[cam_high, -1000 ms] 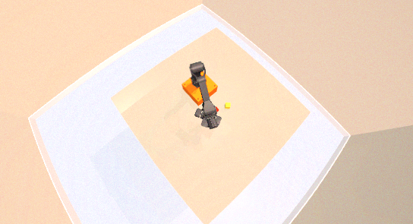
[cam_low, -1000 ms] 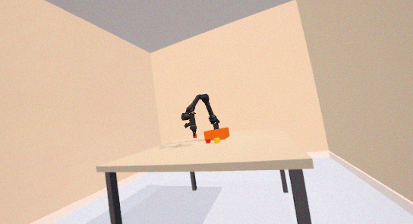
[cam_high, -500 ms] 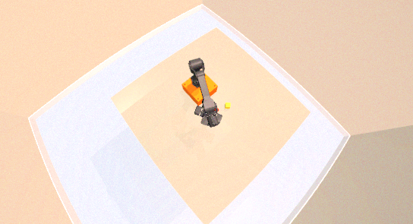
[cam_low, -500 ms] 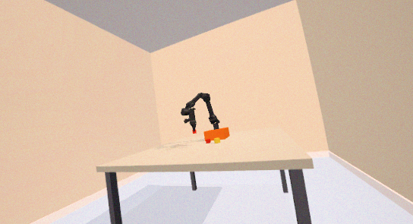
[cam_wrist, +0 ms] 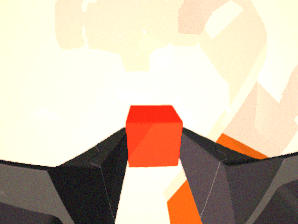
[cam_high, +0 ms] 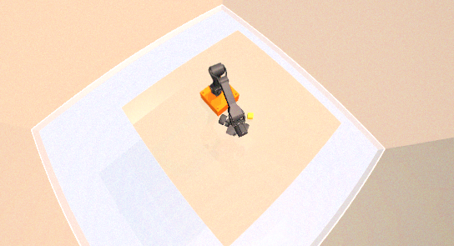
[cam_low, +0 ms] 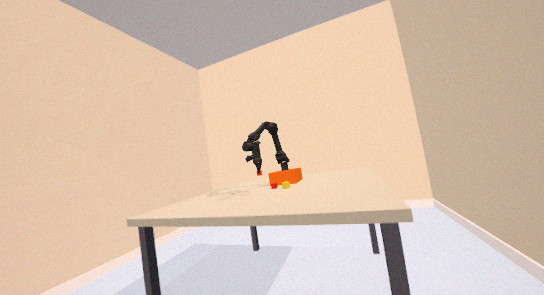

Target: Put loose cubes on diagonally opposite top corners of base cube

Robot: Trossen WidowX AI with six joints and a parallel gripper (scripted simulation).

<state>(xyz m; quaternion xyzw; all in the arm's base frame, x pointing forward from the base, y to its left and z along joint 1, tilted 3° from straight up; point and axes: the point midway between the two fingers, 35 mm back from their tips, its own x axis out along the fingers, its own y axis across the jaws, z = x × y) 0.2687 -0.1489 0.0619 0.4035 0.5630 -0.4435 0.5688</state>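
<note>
My gripper [cam_low: 259, 169] [cam_wrist: 152, 132] is shut on a red cube [cam_low: 259, 173] [cam_wrist: 153, 150], which is held between the fingertips above the table. The held cube looks level in the wrist view; the arm hides it in the top view. The other red cube [cam_low: 274, 186] rests on the table to the left of the yellow cube [cam_low: 286, 185] [cam_high: 250, 115] in the exterior view, and is hidden under the arm in the top view. The yellow cube, the only one of its colour, sits on the table with nothing on top. The held cube is left of both and higher in the exterior view.
The arm stands on an orange block [cam_high: 209, 101] [cam_low: 280, 178] [cam_wrist: 184, 206], which is behind the two resting cubes in the exterior view. The wooden table [cam_high: 188, 170] [cam_low: 225, 209] carries everything. Shadows of the arm fall on the table top.
</note>
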